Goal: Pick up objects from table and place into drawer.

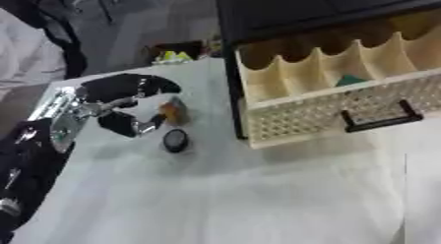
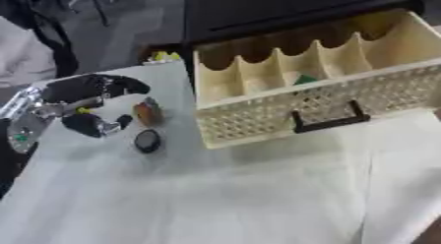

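Left hand (image 1: 129, 122) beside small orange-brown object (image 1: 175, 112), fingers curled but holding nothing visible.
Best closed squarely round object; round black disc (image 1: 175, 139) just below; cream perforated drawer (image 1: 344, 107) open, right.

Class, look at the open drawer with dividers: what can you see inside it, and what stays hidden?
Inside the drawer, one green object lies in a middle compartment. The other compartments show only bare bottoms where visible; the front wall and the dividers cover the rest.

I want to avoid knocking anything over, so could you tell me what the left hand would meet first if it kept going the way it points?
Probably the orange object, just beyond the left hand; depth is unclear.
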